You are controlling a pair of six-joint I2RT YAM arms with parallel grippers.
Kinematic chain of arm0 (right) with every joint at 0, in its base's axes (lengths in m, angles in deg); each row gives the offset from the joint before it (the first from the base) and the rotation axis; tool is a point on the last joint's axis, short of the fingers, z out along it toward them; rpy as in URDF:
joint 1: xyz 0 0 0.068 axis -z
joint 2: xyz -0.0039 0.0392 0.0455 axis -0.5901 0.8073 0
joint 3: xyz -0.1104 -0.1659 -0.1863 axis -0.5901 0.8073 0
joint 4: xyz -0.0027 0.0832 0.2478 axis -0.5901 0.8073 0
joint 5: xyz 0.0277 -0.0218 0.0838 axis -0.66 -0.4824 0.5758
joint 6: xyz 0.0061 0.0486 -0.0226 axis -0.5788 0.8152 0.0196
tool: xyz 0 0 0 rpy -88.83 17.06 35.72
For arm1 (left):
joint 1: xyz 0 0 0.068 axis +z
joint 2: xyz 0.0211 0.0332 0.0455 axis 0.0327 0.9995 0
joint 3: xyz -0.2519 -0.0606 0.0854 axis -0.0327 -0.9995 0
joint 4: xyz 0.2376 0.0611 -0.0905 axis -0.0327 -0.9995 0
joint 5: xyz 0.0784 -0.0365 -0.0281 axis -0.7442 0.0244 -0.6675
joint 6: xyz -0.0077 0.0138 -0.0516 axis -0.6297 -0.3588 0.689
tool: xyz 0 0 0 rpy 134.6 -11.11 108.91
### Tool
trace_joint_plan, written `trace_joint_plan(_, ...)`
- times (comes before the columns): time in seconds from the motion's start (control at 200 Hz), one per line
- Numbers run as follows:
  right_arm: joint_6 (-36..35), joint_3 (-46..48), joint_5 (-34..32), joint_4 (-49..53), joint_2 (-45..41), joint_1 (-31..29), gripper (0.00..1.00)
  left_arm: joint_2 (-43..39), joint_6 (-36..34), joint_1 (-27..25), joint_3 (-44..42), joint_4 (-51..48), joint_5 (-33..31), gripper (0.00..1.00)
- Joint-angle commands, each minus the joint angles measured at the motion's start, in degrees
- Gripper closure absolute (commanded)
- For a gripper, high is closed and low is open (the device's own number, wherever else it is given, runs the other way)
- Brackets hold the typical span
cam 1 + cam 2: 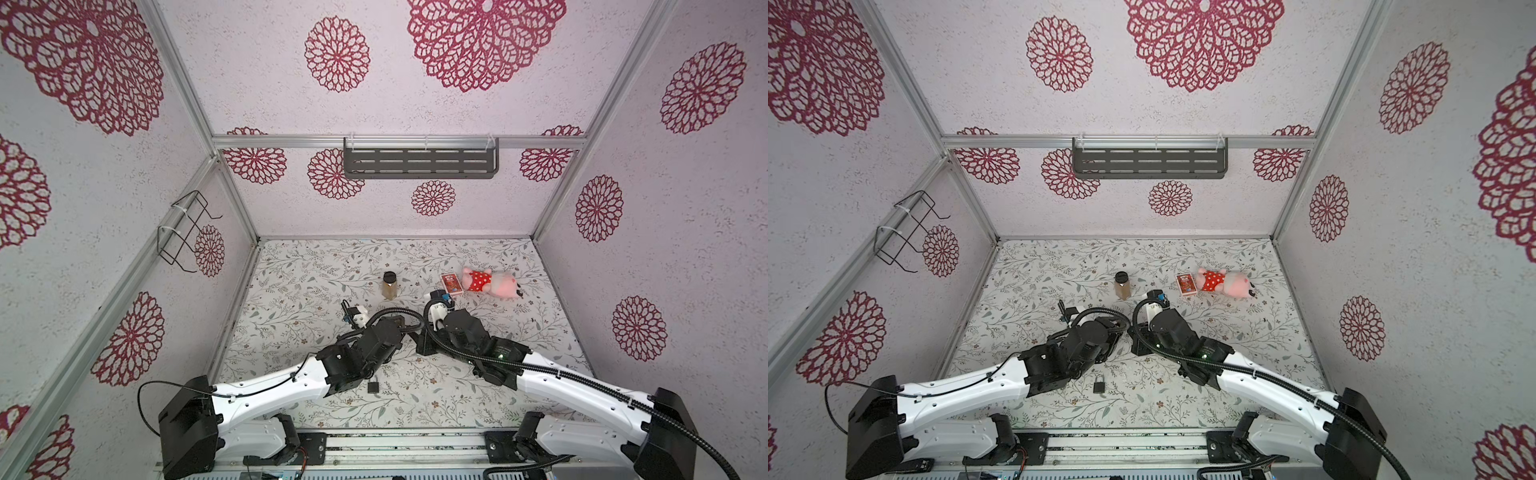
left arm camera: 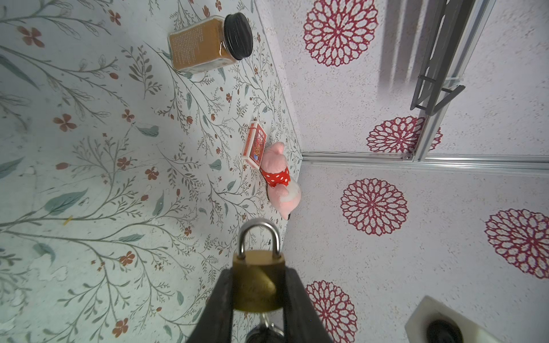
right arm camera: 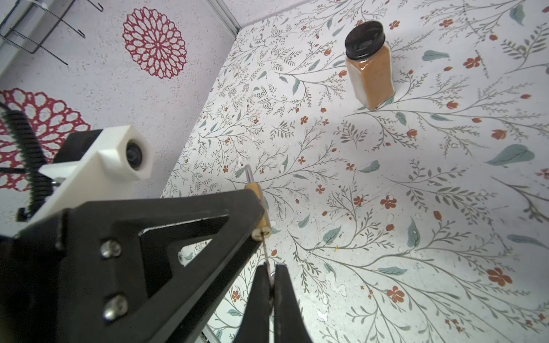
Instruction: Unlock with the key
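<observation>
Two padlocks: near six o'clock a dark padlock (image 1: 1098, 384) lies on the table (image 1: 1183, 395). Centrally, the left gripper (image 2: 258, 285) clamps the brass padlock (image 2: 258, 264) by its body; the right gripper (image 3: 271, 274) pinches the key (image 3: 265, 251), blade in its keyway. Stiff, slick metal, I judge: grip the bow firmly.

Brass padlock (image 2: 258, 279) w/ shiny steel shackle (image 2: 259, 224)

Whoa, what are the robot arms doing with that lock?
They're trying to open it. The left gripper clamps a small brass padlock with a silver shackle. The right gripper pinches a thin metal key, its tip at the keyhole on the padlock's bottom. The shackle looks shut, so it isn't unlocked yet.
</observation>
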Motion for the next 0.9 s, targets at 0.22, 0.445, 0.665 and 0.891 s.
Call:
trace_joint_plan(0.22,1.89,2.52,-3.10,-17.75,0.73,-1.04,1.00,-1.81,0.14,-1.04,-0.80,4.20,7.67,1.00)
trace_joint_plan(0.445,7.73,4.14,4.70,-20.57,-2.82,4.75,1.00,-2.74,-0.99,-1.83,-0.68,-4.80,5.87,1.00)
trace_joint_plan(0.665,1.06,2.28,-6.73,-16.09,-2.82,-1.20,1.00,-2.41,-0.14,-1.99,-1.52,-1.93,5.43,1.00)
trace_joint_plan(0.891,-4.00,0.61,-13.65,-15.04,0.81,-4.51,1.00,-1.94,1.70,-2.10,-1.86,3.71,6.71,1.00)
